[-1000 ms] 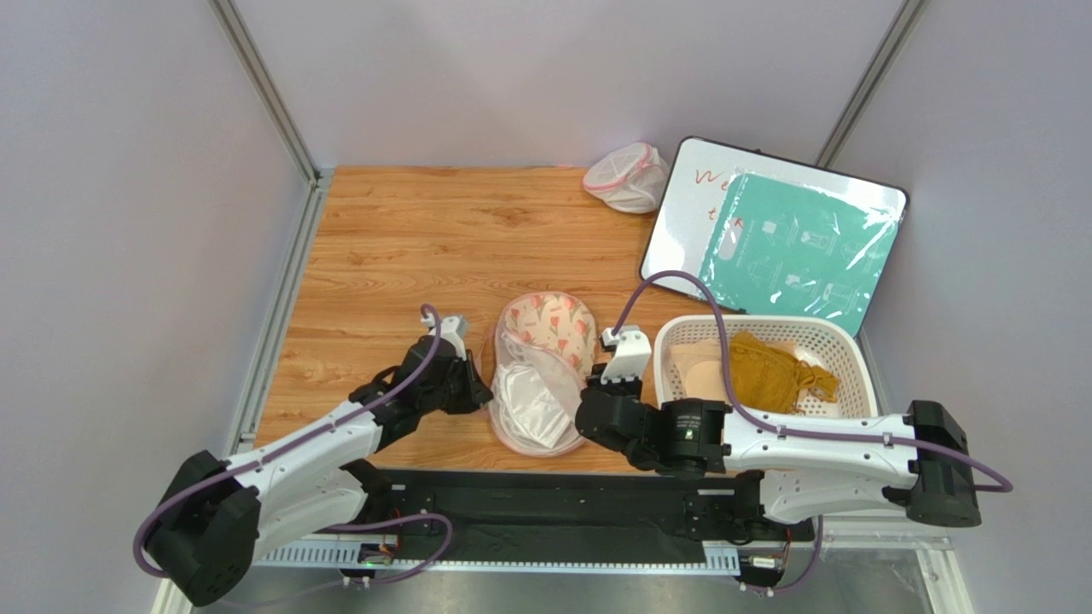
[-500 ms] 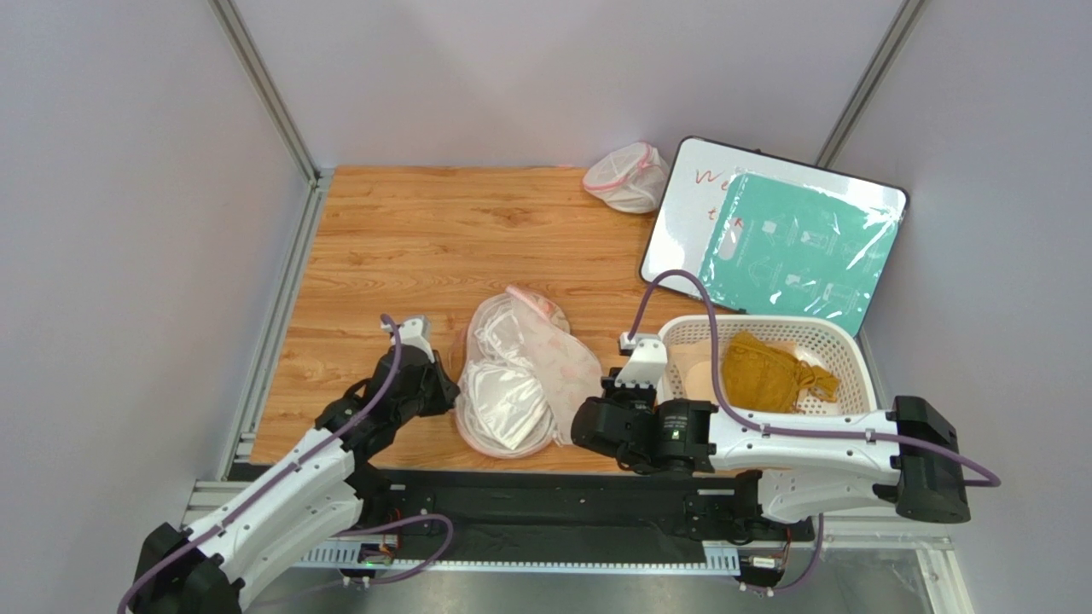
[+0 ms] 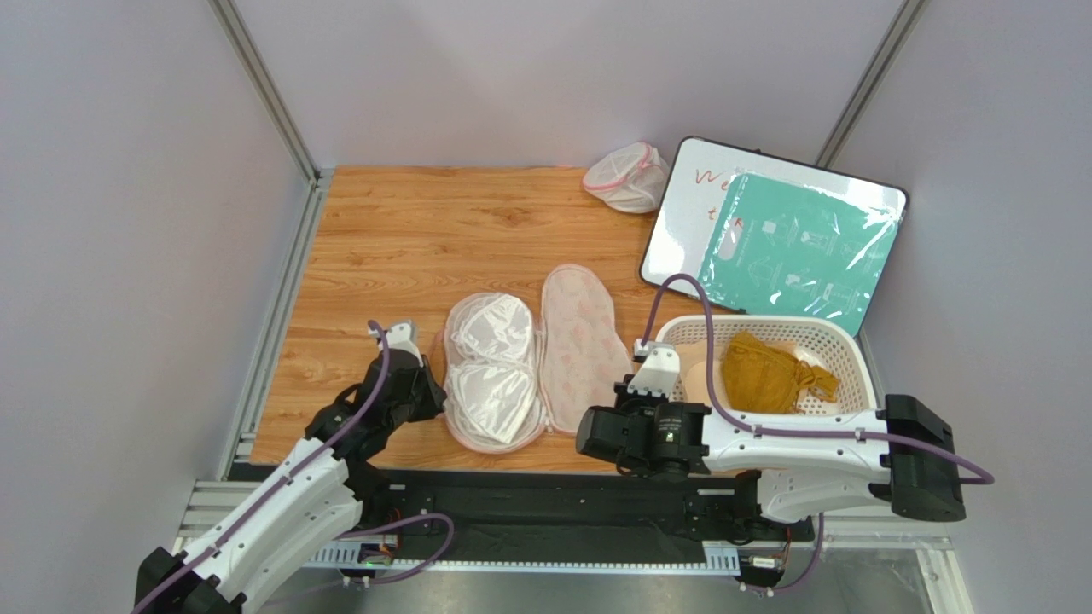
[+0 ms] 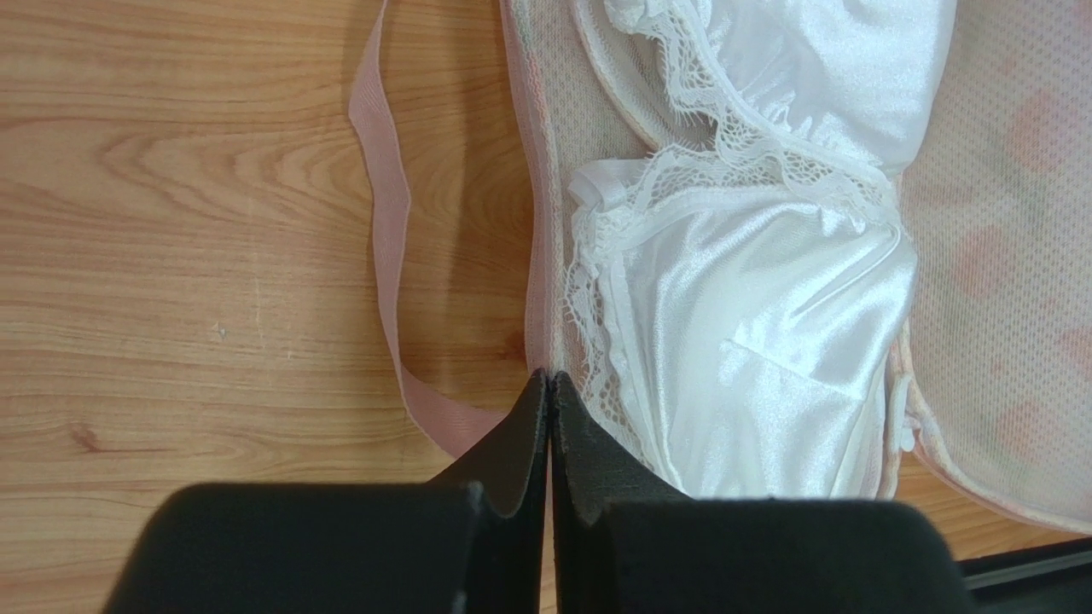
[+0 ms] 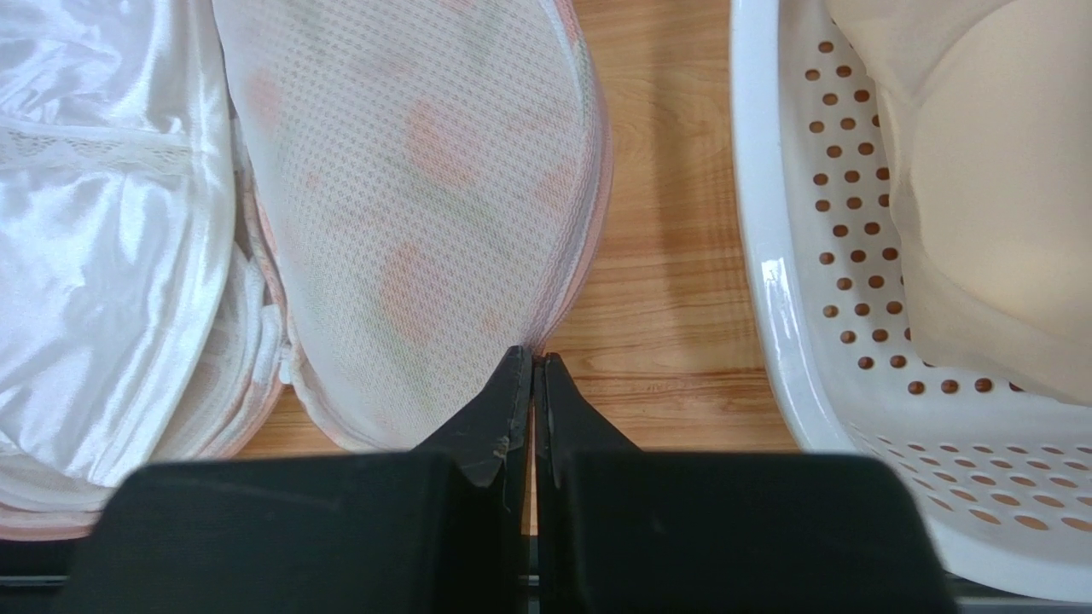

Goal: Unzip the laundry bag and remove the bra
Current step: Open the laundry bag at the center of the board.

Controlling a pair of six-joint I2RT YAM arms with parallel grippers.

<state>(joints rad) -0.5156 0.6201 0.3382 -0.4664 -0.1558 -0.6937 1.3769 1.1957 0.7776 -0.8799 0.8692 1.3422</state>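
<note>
From the top camera, the laundry bag [image 3: 579,339] lies on the wooden table [image 3: 385,243] just left of the white basket [image 3: 782,322], spread open like a clamshell. The printed flap is nearer the basket, and the half holding the white bra [image 3: 491,365] is farther from it. The unzipping looks done; the bra is not yet out, so lifting it clear is what remains. Both halves have their long axis running from the arms' side toward the far side, parallel to the basket's left wall, with the insides facing up. The left gripper [image 3: 436,388] sits at the bag's rim on the side away from the basket, and the right gripper [image 3: 579,429] sits at the flap's near end, beside the basket's near-left corner.

In the left wrist view, the left gripper [image 4: 549,384] has its jaws pressed together, and the bag's [image 4: 1000,192] pink edging runs straight into the tips, apparently nipped. The bra [image 4: 756,320] fills this half, one satin cup beyond the other along the bag's length.

In the right wrist view, the right gripper [image 5: 536,365] is likewise closed, seemingly on the rim of the bag's [image 5: 423,192] flap, with bare wood between it and the basket [image 5: 769,256]. The bra [image 5: 103,230] lies beyond the flap from the basket.
</note>
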